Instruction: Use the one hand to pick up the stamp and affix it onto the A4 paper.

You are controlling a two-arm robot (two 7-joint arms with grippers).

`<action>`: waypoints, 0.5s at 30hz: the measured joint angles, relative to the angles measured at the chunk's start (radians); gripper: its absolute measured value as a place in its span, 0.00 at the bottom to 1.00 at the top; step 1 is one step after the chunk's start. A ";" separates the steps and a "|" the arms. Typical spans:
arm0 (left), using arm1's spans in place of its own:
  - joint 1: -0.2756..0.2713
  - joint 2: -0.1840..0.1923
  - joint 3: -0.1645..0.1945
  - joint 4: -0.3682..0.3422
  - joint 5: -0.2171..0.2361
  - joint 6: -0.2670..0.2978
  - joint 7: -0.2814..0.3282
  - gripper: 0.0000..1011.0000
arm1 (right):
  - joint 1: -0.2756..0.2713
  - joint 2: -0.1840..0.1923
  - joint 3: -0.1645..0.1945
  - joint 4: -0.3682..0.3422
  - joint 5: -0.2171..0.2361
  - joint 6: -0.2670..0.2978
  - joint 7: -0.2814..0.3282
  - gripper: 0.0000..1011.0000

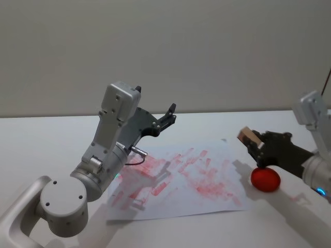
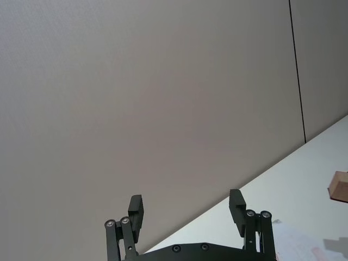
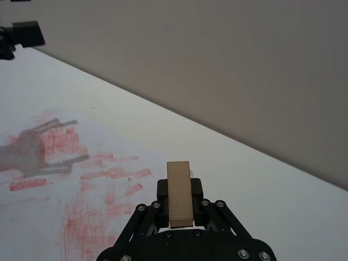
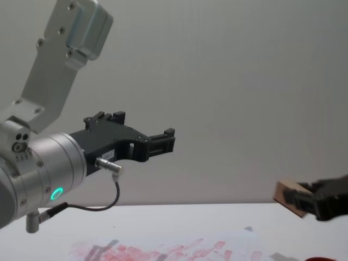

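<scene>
My right gripper (image 1: 252, 141) is shut on the stamp (image 1: 249, 136), a pale wooden block, and holds it in the air just off the right edge of the A4 paper (image 1: 181, 178). The stamp (image 3: 179, 191) stands upright between the black jaws in the right wrist view, with the A4 paper (image 3: 65, 174) and its red prints lying below and beyond it. The chest view shows the stamp (image 4: 290, 198) at the right edge, above the table. My left gripper (image 1: 170, 114) hangs open and empty, raised high over the paper's far left side; its fingers (image 2: 136, 210) point at the wall.
A red round ink pad (image 1: 265, 179) sits on the white table just right of the paper, under my right gripper. The left arm's shadow falls across the paper's left half. A plain wall stands behind the table.
</scene>
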 joint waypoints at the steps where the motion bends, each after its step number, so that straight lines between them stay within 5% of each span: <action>1: 0.000 0.000 0.000 0.000 0.000 0.000 0.000 0.99 | -0.018 0.008 0.004 -0.012 0.011 0.008 -0.021 0.22; 15: 0.000 0.000 0.000 0.000 0.000 0.000 0.000 0.99 | -0.114 0.042 0.018 -0.043 0.100 0.058 -0.126 0.22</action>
